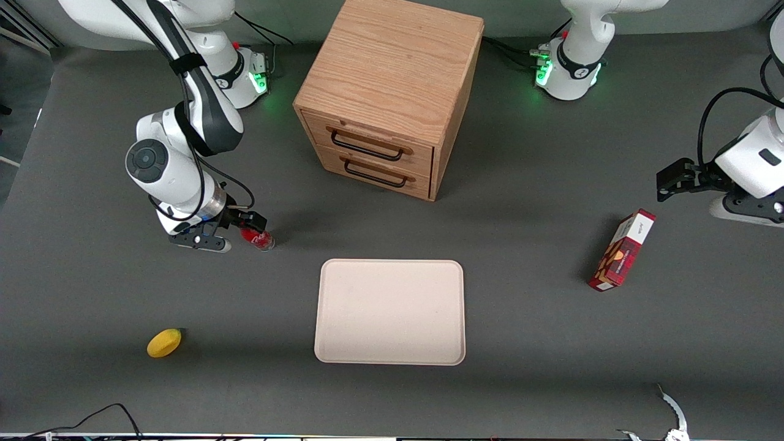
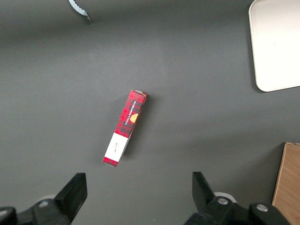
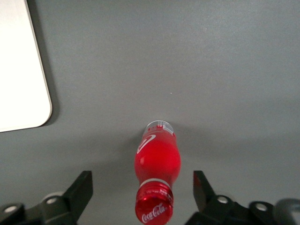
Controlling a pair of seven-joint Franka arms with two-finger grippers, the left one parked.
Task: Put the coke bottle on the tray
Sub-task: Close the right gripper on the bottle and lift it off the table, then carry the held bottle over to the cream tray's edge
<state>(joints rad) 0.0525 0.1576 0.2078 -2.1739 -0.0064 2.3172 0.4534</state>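
Now, going across the front view from its one edge to the other, a small yellow lemon-shaped fruit point(image 1: 164, 342) is lying on the dark grey bench point(image 1: 539, 380) toward the working arm's end, nearer to the front camera than everything else there. Above it in that view, the black two-finger gripper point(image 1: 228, 233) of the right arm is hanging low over the bench with its fingers spread wide, and it is holding nothing.

The small coke bottle with red cap, red label and clear base point(image 1: 257, 238) is standing upright on the bench, and it is sitting between the two fingers. In the right wrist view the coke bottle point(image 3: 156, 187) is showing its cap toward the camera, with one finger point(image 3: 79, 192) well apart on each side, so nothing is touching it yet. Its long axis is running vertical, roughly along the line of the gripper's approach.

I judge that the coming move is only a closing of the fingers on the bottle's body, perhaps after sinking a little lower.

Next comes the large flat cream tray with rounded corners point(image 1: 390, 312), near the bottle but not touching it, and somewhat nearer to the front camera. Farther from that camera a light wooden cabinet with two drawers point(image 1: 386, 92) is standing. Toward the parked arm's end a red rectangular carton point(image 1: 621, 250) is lying.
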